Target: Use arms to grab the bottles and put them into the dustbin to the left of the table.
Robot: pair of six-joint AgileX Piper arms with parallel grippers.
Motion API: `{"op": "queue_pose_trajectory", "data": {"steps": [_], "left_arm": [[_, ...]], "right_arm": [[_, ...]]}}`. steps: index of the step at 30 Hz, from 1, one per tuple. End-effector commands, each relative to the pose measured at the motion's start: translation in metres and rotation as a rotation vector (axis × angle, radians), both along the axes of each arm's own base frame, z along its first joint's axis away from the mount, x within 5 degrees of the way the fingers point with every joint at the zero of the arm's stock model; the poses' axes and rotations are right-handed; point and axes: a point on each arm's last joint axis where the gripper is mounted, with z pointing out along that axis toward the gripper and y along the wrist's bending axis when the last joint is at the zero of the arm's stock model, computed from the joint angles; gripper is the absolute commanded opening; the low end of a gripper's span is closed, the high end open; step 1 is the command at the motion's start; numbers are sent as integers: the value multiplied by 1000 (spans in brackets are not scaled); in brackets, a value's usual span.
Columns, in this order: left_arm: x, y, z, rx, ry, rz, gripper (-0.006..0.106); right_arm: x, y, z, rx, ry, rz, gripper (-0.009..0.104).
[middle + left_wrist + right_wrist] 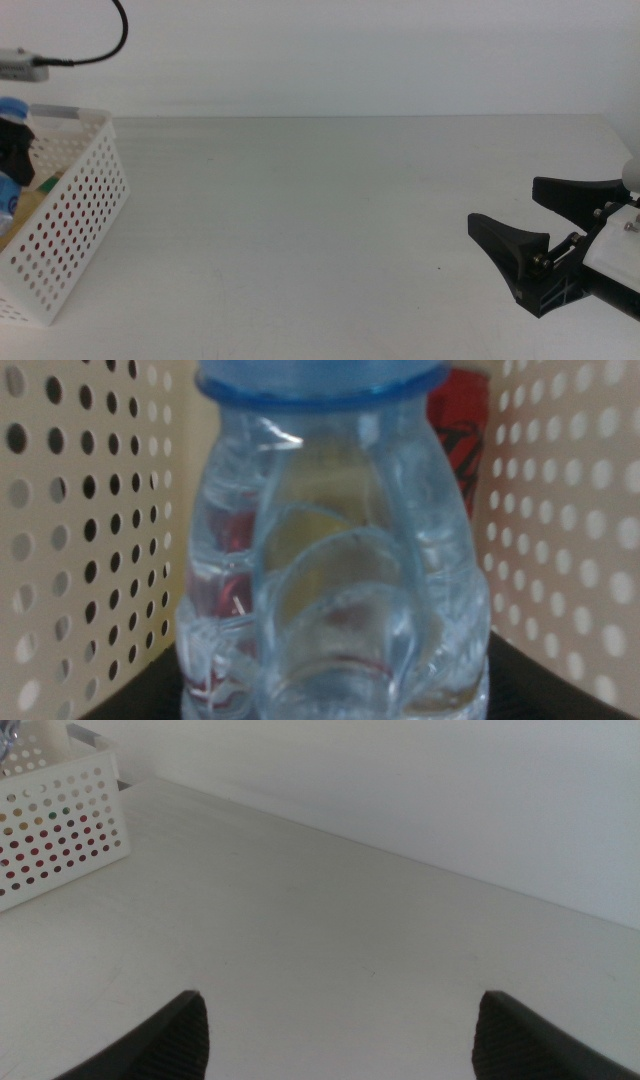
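the task looks close to its end. the table (320,220) carries no bottle anywhere the middle view or the right wrist view reaches; its whole off-white top between the dustbin (75,215) at the far left and the right gripper (525,225) at the near right shows nothing left to collect.

inside the dustbin, the left wrist view shows the water bottle (335,560) filling the picture, blue band at its neck, with perforated white walls on both sides of it and the red can (462,430) just behind it. through the basket's holes in the middle view there is red low down and a patch of yellow and green (45,185) above it, which i take to be the tea bottle, so 2 of the 3 items appear already binned.

the left gripper (15,150) sits over the dustbin's open top at the left edge of the middle view, a blue cap showing just above it. its jaws are hidden behind the water bottle in its own view, so i cannot tell whether it is clasping the bottle or has let go.

the right gripper waits raised at the near right, jaws spread wide and holding nothing.

what seems left: letting the water bottle drop, if that is not done, and lifting the left arm clear.
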Motion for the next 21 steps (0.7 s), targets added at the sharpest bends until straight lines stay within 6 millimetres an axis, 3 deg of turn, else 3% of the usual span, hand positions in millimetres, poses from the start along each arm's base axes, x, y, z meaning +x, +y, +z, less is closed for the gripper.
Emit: {"op": "queue_pose_trajectory", "data": {"steps": [1, 7, 15, 21], "left_arm": [[2, 0, 22, 29, -90, -15, 3], [10, 2, 5, 29, -59, -34, 26], [9, 1, 5, 13, -53, -41, 90], [7, -12, 22, 9, -80, -62, 90]], "right_arm": [[1, 1, 16, 50, -98, 2, 70], [1, 1, 16, 50, -98, 2, 70], [1, 1, 16, 50, -98, 2, 70], [1, 1, 16, 50, -98, 2, 70]]}}
